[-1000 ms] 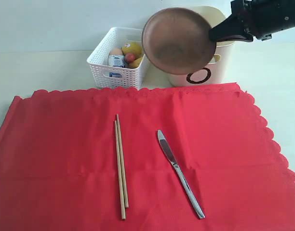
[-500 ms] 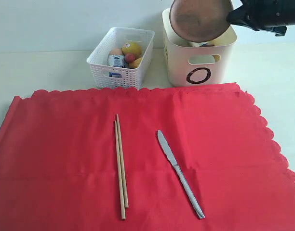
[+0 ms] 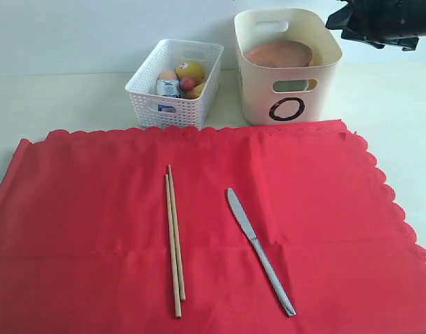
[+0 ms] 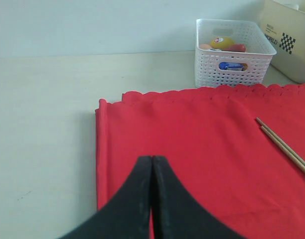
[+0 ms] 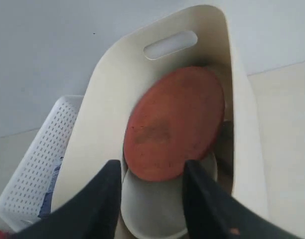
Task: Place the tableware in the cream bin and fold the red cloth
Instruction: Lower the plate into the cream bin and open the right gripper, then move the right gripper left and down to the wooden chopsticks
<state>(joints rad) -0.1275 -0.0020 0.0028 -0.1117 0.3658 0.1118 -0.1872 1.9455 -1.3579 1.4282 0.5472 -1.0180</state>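
Observation:
The round brown wooden plate (image 3: pixel 278 53) lies tilted inside the cream bin (image 3: pixel 288 104), resting on the pale bowl (image 5: pixel 157 201). My right gripper (image 5: pixel 151 167) hovers open just above the bin's right rim, apart from the plate (image 5: pixel 173 122). Two wooden chopsticks (image 3: pixel 174 236) and the steel knife (image 3: pixel 259 250) lie on the red cloth (image 3: pixel 95 209), which is spread flat. My left gripper (image 4: pixel 151 159) is shut and empty, low over the cloth's (image 4: pixel 192 139) left part. Cup and spoon are hidden.
A white lattice basket (image 3: pixel 172 104) with an egg, lemon and milk carton stands left of the cream bin, just behind the cloth's far edge. Bare pale table (image 3: pixel 60 97) lies left of the basket and right of the cloth.
The right gripper carried the plate over the cream bin and let go; the plate now lies inside the bin. The gripper has drawn back to the right. The left arm stayed still.

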